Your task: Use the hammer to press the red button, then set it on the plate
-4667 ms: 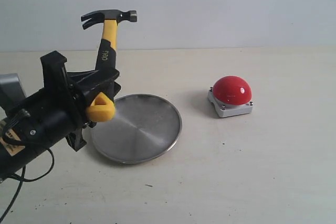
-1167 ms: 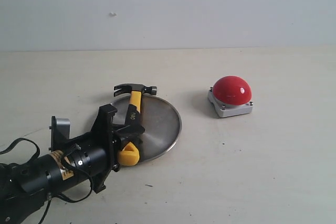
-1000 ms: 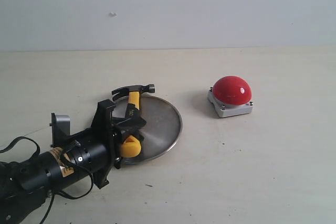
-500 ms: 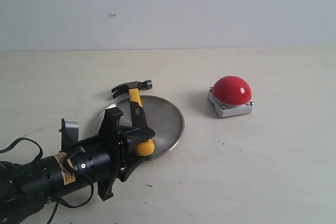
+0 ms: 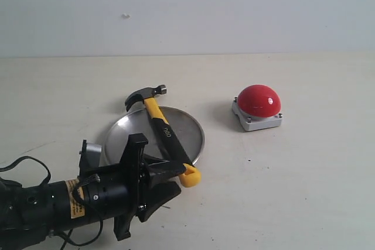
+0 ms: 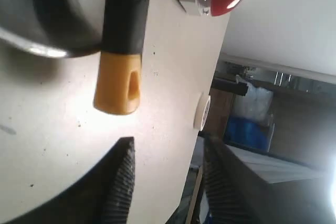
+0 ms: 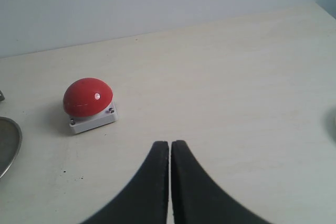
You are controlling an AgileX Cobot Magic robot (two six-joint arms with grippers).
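The hammer (image 5: 166, 134) lies across the plate (image 5: 126, 136), released. Its dark head (image 5: 145, 93) rests beyond the far rim, and its yellow looped end (image 5: 190, 177) sticks out past the near rim. My left gripper (image 5: 169, 181) is open just behind that yellow end, with nothing between its fingers. In the left wrist view the yellow end (image 6: 118, 85) lies ahead of the open left gripper (image 6: 168, 145), apart from both ribbed pads (image 6: 124, 179). The red button (image 5: 258, 100) stands to the right, untouched. My right gripper (image 7: 170, 148) is shut and empty, well short of the button (image 7: 87, 97).
A black cable (image 5: 23, 165) loops beside the left arm at the near left. A pale wall runs behind the table. A small white ring (image 6: 202, 113) lies on the table beyond the hammer's end in the left wrist view. The plate's rim (image 7: 10, 148) shows in the right wrist view.
The left gripper lowered the hammer onto the plate, opened and drew back toward the near edge. The hammer's handle swung rightward and now lies free across the plate.
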